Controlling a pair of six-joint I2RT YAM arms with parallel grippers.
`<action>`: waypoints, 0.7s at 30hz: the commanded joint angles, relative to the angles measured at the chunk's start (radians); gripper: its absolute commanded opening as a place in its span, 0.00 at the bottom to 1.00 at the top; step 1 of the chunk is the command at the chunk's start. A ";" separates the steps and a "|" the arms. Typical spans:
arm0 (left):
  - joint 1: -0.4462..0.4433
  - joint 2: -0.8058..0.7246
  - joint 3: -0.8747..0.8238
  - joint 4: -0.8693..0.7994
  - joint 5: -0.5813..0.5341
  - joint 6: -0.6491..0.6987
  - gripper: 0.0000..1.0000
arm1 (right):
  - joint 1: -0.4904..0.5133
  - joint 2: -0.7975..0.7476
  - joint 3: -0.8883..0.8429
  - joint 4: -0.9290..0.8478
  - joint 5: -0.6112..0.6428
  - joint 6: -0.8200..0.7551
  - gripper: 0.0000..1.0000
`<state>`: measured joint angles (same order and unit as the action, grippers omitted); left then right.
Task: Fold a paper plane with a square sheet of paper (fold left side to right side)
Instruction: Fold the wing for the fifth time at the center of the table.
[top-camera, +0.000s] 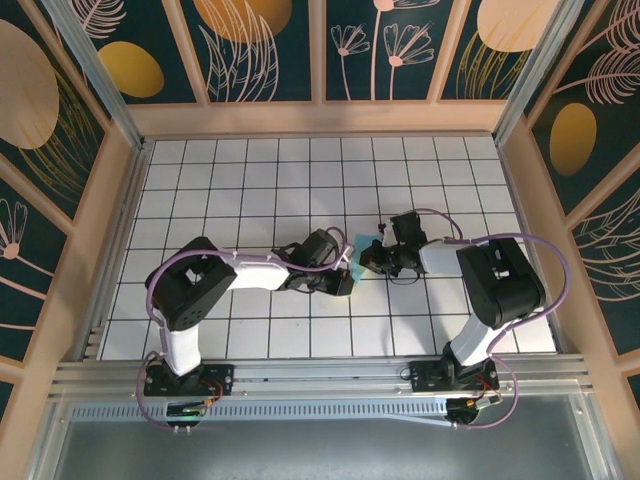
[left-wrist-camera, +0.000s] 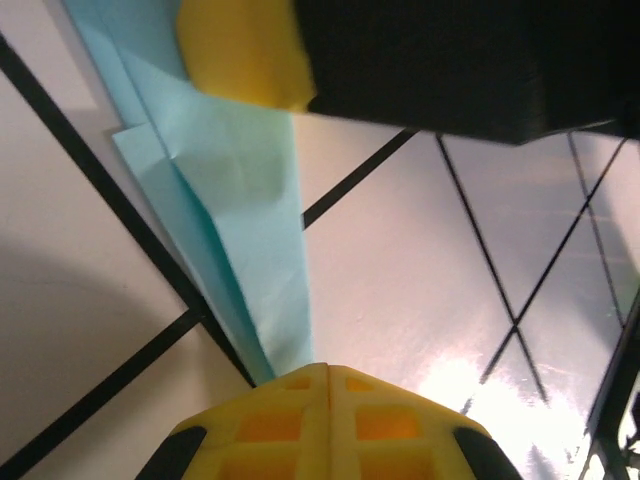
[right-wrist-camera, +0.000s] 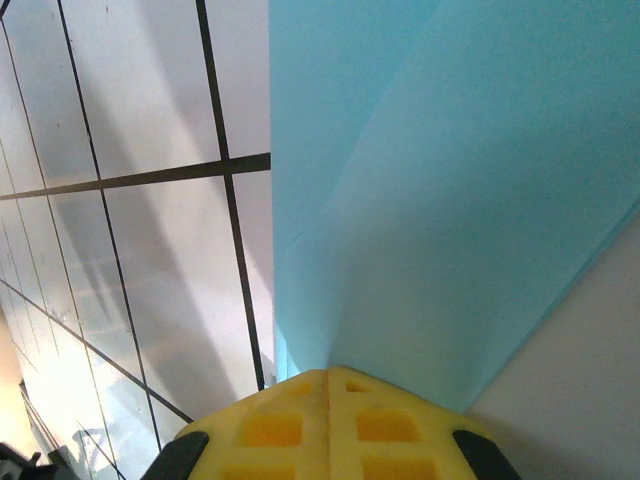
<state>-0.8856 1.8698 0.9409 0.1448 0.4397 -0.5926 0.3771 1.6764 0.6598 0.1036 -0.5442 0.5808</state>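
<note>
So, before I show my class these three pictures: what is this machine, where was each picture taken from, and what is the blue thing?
The machine is two robot arms bolted at the near edge of a white gridded table. The wide picture looks down from above, with the left arm on the left and the right arm on the right. The other two pictures come from a camera on each wrist, looking along that arm's own yellow-padded fingers. Between the arms lies a turquoise sheet of paper, partly folded. The left gripper and right gripper are both shut, with their tips at the paper. They seem to pinch it and hold it partly off the table.
</note>
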 joint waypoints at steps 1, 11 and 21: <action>-0.001 -0.056 -0.013 0.007 0.010 -0.022 0.03 | 0.009 0.068 -0.032 -0.145 0.128 -0.032 0.00; -0.023 -0.012 -0.048 0.060 0.070 -0.038 0.02 | 0.010 0.071 -0.032 -0.141 0.127 -0.032 0.00; -0.025 0.023 -0.055 0.047 0.016 -0.039 0.02 | 0.011 0.069 -0.025 -0.151 0.128 -0.035 0.00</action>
<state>-0.9073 1.8771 0.9016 0.1822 0.4702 -0.6228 0.3779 1.6768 0.6617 0.0998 -0.5438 0.5747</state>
